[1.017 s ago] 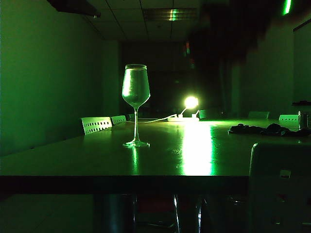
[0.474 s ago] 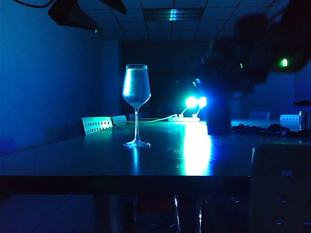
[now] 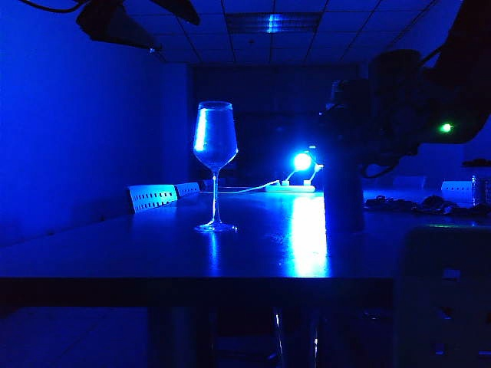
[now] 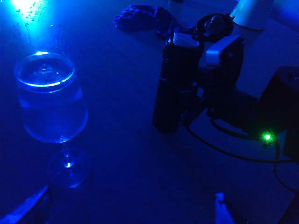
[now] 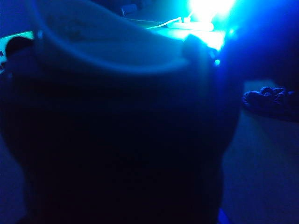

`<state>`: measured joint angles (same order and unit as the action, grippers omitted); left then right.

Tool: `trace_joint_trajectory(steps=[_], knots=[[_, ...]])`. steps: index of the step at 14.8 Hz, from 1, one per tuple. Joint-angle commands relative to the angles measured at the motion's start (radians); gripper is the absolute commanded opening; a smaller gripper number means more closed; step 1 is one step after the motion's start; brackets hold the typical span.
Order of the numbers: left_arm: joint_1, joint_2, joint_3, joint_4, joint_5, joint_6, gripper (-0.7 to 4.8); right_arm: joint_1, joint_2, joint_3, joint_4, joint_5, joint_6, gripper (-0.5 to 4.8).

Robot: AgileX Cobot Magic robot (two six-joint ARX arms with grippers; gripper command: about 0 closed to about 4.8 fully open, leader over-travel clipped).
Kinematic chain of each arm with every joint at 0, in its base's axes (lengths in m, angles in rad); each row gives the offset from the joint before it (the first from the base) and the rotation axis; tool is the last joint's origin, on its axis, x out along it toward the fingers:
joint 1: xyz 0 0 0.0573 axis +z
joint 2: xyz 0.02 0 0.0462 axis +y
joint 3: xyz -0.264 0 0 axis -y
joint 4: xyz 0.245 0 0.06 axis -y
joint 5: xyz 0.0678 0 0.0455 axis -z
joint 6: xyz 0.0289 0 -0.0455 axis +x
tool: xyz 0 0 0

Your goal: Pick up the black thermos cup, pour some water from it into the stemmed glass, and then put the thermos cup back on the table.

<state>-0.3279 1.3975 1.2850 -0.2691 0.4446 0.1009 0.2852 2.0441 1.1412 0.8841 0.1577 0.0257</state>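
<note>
While my right gripper (image 4: 198,100) clasps the black thermos cup (image 4: 175,84) upright on the table (image 3: 115,257), right of the stemmed glass (image 3: 215,146), my left gripper (image 4: 131,212) hangs open above.

Exterior view: low, at table-edge height, facing down the long glossy table (image 3: 153,261). Left wrist view: high, looking down from near the clear stemmed wine glass (image 4: 50,100); both share it and the tall black cylindrical thermos cup (image 4: 173,91). Right wrist view: pressed close against the thermos, facing a bright lamp (image 5: 208,7)
</note>
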Motion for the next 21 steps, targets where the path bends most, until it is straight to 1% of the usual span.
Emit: trace_joint_trajectory(steps=[1,3,5,6,7,8,9,10,13,14,15,18,19,21], knots=[[0.0,-0.003,0.001,-0.007,0.006,0.005,4.79,0.001,-0.01,0.01,0.003,-0.001,0.002,0.62],[0.0,-0.003,0.001,-0.006,0.007,0.005,4.79,0.001,-0.011,0.01,0.008,0.001,0.001,0.64],[0.0,-0.003,0.001,-0.006,0.008,0.005,4.79,0.001,-0.011,0.01,0.008,0.001,0.001,4.65],[0.0,-0.003,0.001,-0.006,0.008,0.004,4.79,0.001,-0.011,0.01,0.008,0.001,0.001,4.79],[0.0,-0.004,0.001,-0.006,0.008,0.004,4.79,0.001,-0.013,0.01,0.001,0.001,0.0,4.79],[0.0,-0.011,0.002,-0.006,0.008,0.003,4.79,0.002,-0.024,0.009,-0.031,0.002,0.0,4.79],[0.0,-0.027,0.003,-0.006,0.007,0.003,4.79,0.004,-0.053,0.002,-0.099,0.005,0.0,4.79],[0.0,-0.055,0.003,-0.008,0.007,0.003,4.79,0.006,-0.095,-0.016,-0.161,0.005,0.0,4.79],[0.0,-0.167,0.003,-0.044,0.004,0.003,4.79,0.006,-0.282,-0.123,-0.188,0.005,0.0,4.79],[0.0,-0.216,0.003,-0.08,-0.002,0.004,4.79,0.008,-0.367,-0.151,-0.242,0.005,0.001,4.79],[0.0,-0.289,0.003,-0.15,-0.06,0.005,4.79,0.018,-0.489,-0.175,-0.348,0.003,0.001,4.79],[0.0,-0.458,0.002,-0.253,-0.155,0.003,4.79,0.056,-0.807,-0.19,-0.613,0.0,0.0,4.79],[0.0,-0.517,0.002,-0.293,-0.156,-0.008,4.79,0.068,-0.907,-0.19,-0.673,0.0,0.0,4.79],[0.0,-0.637,0.002,-0.416,-0.155,-0.061,4.79,0.084,-1.156,-0.19,-0.792,0.0,-0.003,4.79]])
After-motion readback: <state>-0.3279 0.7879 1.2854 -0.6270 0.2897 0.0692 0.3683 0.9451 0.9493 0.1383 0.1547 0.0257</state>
